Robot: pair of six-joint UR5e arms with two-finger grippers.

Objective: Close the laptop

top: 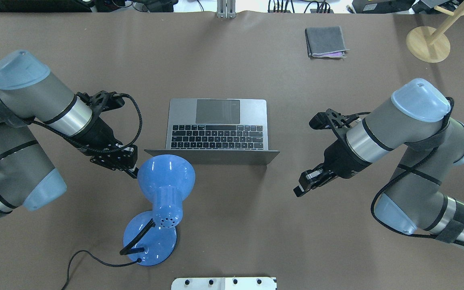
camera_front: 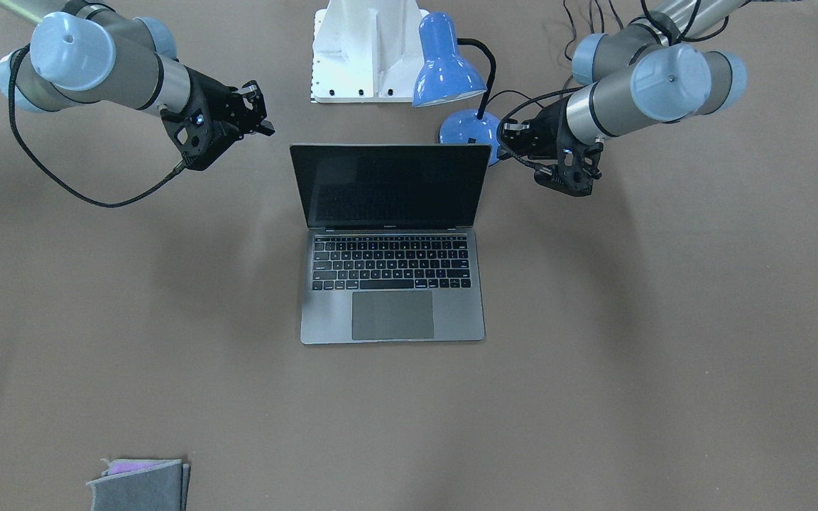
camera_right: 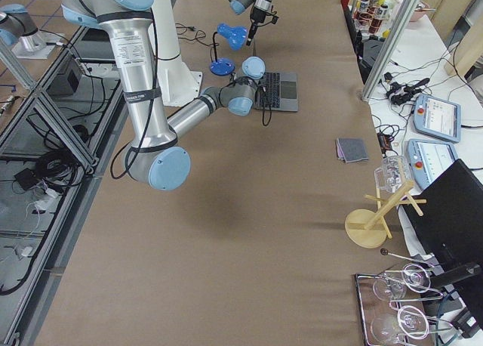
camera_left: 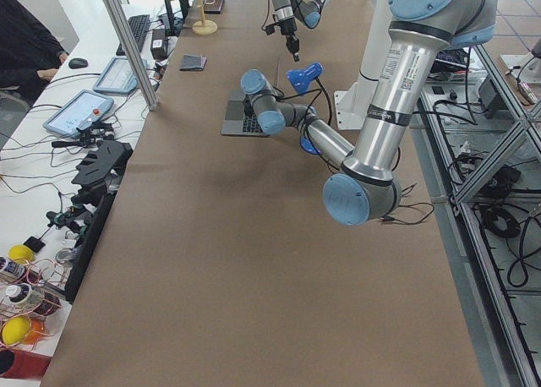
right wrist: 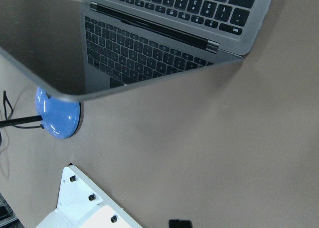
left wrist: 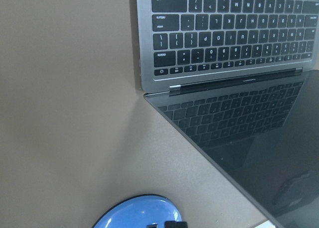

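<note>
Overhead exterior view: the laptop point(top: 218, 129) sits open in the middle of the brown tabletop point(top: 232, 60), between the two arms. Its base lies flat, with the trackpad on the far side from the robot and the hinge on the near side. The lid stands up, leaning slightly back toward the robot, so this camera sees little more than its top edge. From the front-facing camera the screen is dark and the black keyboard and grey trackpad are in plain sight.

The right claw point(top: 303, 184) hangs above the tabletop off the lid's right end, apart from the laptop, and its fingers are closed with nothing between them. The left claw point(camera_front: 508, 142) hovers off the lid's other end, also clear of the laptop. The front-facing camera shows its fingers closed and empty (from overhead, the lamp head sits right beside its fingertips).

A blue desk lamp point(top: 166, 181) stands on the robot's side of the laptop, near the lid's left corner, its shade tipped toward that corner. Whether it touches the lid I cannot tell. Its black cord trails off across the tabletop.

A folded grey cloth point(top: 324, 41) lies near the far edge, well apart from the laptop, with a wooden stand point(top: 427, 44) further to its right.
</note>
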